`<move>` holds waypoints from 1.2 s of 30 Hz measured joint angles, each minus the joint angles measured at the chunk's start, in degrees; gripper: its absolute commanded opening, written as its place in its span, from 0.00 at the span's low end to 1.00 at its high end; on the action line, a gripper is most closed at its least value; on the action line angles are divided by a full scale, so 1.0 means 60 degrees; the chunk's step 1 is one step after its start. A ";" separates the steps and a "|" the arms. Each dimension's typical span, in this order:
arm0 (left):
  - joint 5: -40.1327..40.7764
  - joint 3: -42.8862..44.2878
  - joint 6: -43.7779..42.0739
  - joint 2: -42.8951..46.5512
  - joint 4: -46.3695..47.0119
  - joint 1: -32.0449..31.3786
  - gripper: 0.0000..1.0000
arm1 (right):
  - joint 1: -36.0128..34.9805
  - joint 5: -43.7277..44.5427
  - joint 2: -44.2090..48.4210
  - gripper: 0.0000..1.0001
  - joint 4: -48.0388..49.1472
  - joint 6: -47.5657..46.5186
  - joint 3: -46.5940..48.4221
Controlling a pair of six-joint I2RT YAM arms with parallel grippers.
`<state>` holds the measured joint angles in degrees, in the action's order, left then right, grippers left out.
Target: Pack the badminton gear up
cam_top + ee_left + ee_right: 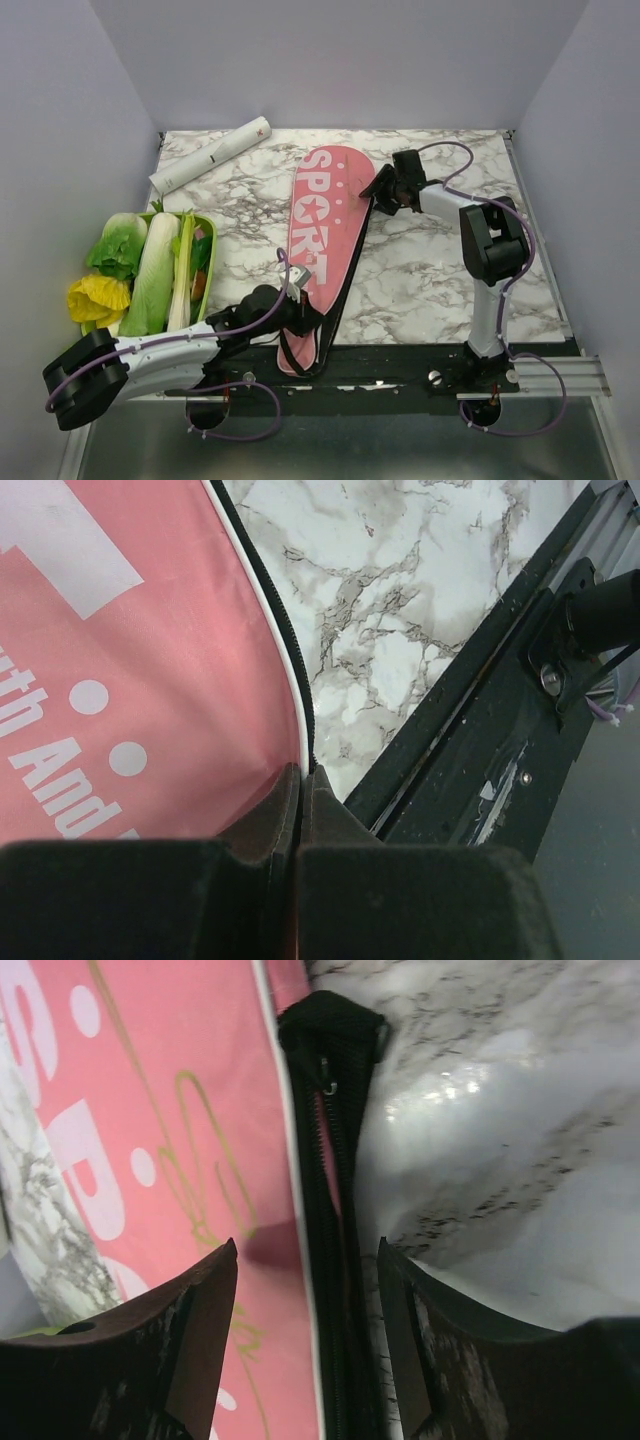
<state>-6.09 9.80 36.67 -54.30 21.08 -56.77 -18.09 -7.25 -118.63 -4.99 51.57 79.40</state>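
We see the pink cover [322, 240] lying slantwise on the marble worktop [430, 270], its broad head far and centre and its narrow end at the near edge. Our left end effector [300, 780] is clenched on the cover's piped edge at that near end. Our right end effector [305, 1260] is released, its jaws astride the black zip [335, 1150] on the head's right side without gripping it.

We judge the risk to lie there: if those jaws shut off-centre, they may catch pink fabric along with the zip, and any pull would then drag the whole cover. The left pinch holds only a thin edge, so it could slip. The white tube [210, 155] lies well apart at the far left, not yet packed
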 measured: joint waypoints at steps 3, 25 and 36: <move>-0.0055 -0.0047 -0.0062 0.0197 -0.0091 0.0000 0.00 | 0.0087 0.0237 0.0000 0.65 -0.0401 -0.0040 0.0000; -0.0583 0.0062 -0.0328 0.0175 -0.0255 -0.0029 0.45 | 0.0270 -0.0204 -0.0328 0.01 -0.0492 0.0412 0.0219; -0.0568 0.2812 -0.0211 -0.0011 -0.1239 -0.1840 0.51 | 0.0765 0.0277 0.0539 0.01 -0.0153 0.0736 -0.1042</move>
<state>-9.50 26.68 35.40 -54.37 13.65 -67.81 -13.50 -5.58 -115.39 -5.91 55.99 73.14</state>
